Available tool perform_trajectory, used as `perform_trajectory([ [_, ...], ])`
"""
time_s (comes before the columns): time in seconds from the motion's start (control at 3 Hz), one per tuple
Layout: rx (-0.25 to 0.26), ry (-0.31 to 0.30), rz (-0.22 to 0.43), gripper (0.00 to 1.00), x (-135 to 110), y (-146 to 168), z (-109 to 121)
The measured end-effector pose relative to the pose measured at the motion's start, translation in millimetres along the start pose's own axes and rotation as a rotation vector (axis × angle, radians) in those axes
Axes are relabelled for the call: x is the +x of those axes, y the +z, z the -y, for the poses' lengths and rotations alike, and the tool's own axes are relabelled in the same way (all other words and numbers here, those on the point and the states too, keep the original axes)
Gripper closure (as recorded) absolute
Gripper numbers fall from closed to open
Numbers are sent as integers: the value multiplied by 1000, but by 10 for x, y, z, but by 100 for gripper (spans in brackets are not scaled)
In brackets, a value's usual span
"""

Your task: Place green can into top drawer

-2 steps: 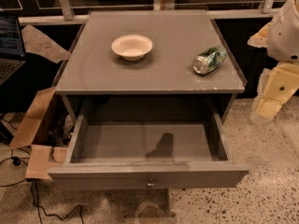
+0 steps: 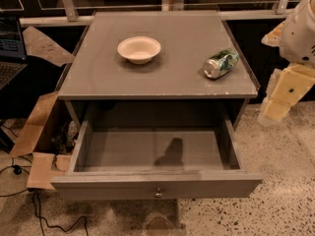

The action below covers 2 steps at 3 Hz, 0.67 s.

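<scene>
The green can [image 2: 221, 63] lies on its side on the right part of the grey cabinet top [image 2: 162, 77], its silver end facing front left. The top drawer [image 2: 156, 186] stands pulled open below, its inside bare, with a small round knob [image 2: 158, 193] at the centre of the front panel. My gripper [image 2: 271, 113] hangs off the cabinet's right side, pointing down and left. It is above the level of the top, to the right of the can and apart from it. It holds nothing that I can see.
A cream round bowl [image 2: 139, 49] sits on the cabinet top, left of centre. Cardboard pieces [image 2: 34, 132] and cables lie on the floor at the left. A laptop [image 2: 9, 48] stands at the far left. A railing runs behind the cabinet. Speckled floor lies to the right.
</scene>
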<state>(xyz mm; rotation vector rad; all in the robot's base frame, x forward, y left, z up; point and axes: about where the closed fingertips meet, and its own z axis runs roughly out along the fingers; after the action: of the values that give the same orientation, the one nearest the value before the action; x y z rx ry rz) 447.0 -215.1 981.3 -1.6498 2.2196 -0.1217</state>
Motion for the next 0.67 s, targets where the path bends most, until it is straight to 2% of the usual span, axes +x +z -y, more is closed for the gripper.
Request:
perform_trajectory([
  [0.33,55,195,76,0,123,116,135],
  [0.67,179,428,159,0,227,144,528],
])
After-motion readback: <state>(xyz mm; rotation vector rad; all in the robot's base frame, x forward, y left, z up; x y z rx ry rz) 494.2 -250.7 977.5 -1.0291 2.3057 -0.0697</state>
